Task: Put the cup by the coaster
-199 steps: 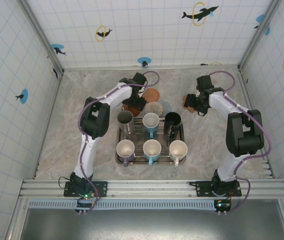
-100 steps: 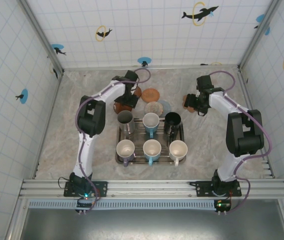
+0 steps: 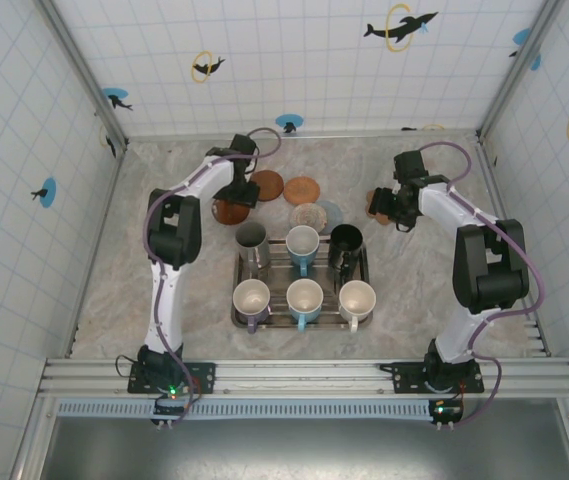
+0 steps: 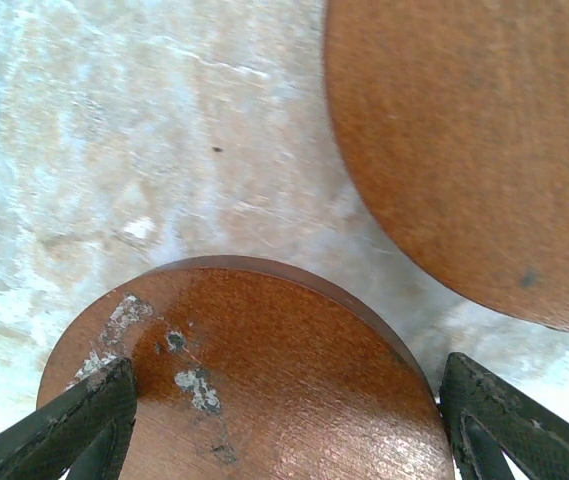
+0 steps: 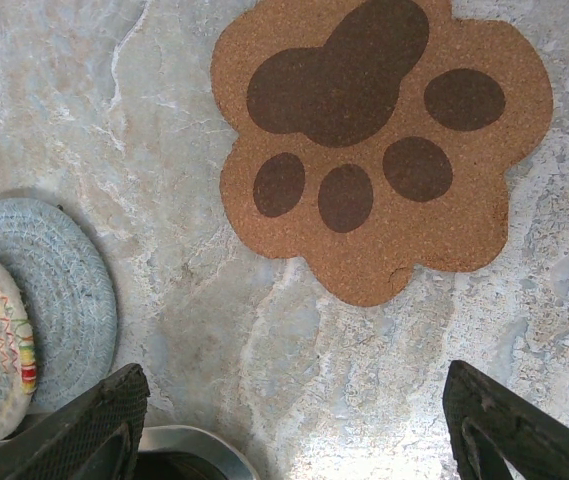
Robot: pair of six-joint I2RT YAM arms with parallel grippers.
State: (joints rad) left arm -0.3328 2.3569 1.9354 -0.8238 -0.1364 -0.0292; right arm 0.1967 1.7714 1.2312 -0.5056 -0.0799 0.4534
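left gripper (image 4: 284,400) moved left open over brown coaster (image 4: 244,380), right gripper (image 5: 294,420) wide over paw-print coaster (image 5: 379,140)

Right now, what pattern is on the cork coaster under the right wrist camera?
A dark brown paw print on the tan paw-shaped cork coaster, clearest in the right wrist view.

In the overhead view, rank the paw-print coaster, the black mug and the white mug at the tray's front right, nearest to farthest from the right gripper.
1. Paw-print coaster, directly under the right gripper.
2. Black mug, back right of the tray, farther from the arm bases.
3. White mug, front right corner.
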